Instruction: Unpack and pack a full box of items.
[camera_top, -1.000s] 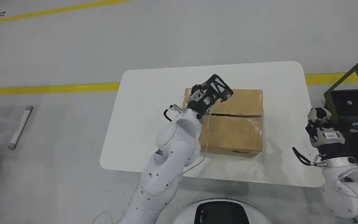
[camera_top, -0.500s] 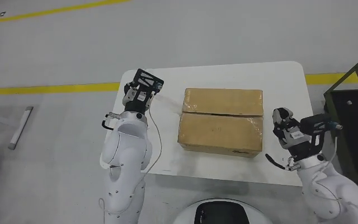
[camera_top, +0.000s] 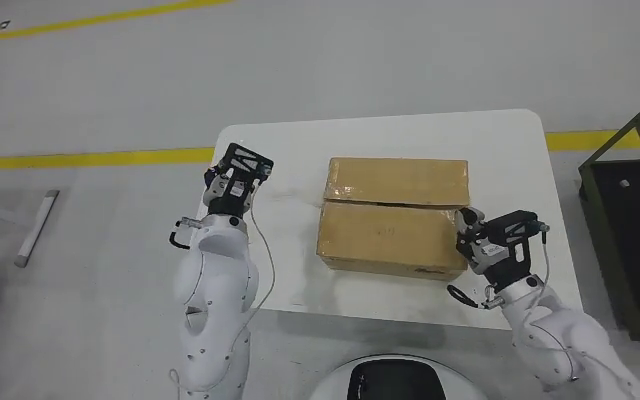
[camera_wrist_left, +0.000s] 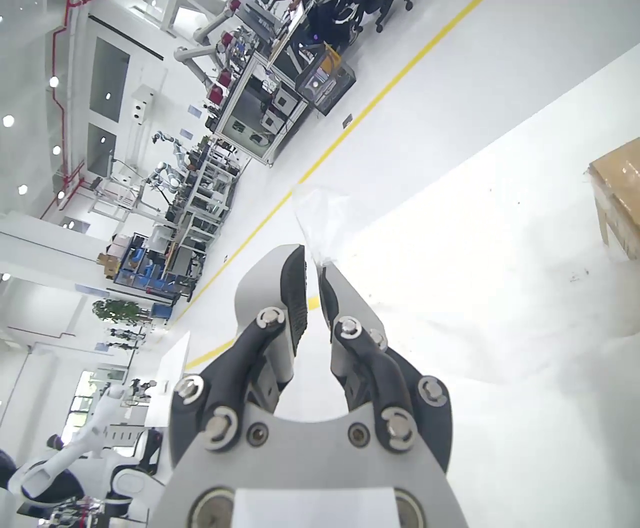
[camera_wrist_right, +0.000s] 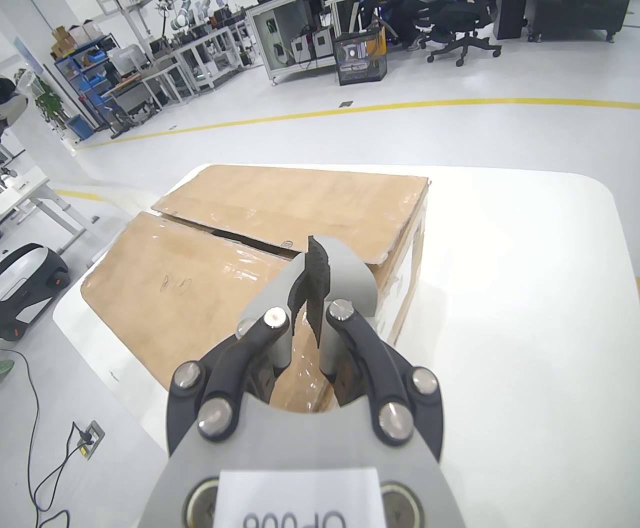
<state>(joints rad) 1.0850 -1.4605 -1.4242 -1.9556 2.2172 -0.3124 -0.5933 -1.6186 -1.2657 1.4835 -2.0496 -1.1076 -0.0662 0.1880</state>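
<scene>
box (camera_top: 395, 215) lies flat, long axis running left to right

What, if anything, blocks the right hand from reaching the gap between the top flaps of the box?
Probably nothing, so yes. The right hand is at the right end of the box, and the gap lies bare. The left hand is off to the side, holding clear tape.

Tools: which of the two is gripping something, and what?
The left tool, away from the cardboard box, pinches a strip of clear tape; the right tool, beside the box, is shut on nothing.
</scene>
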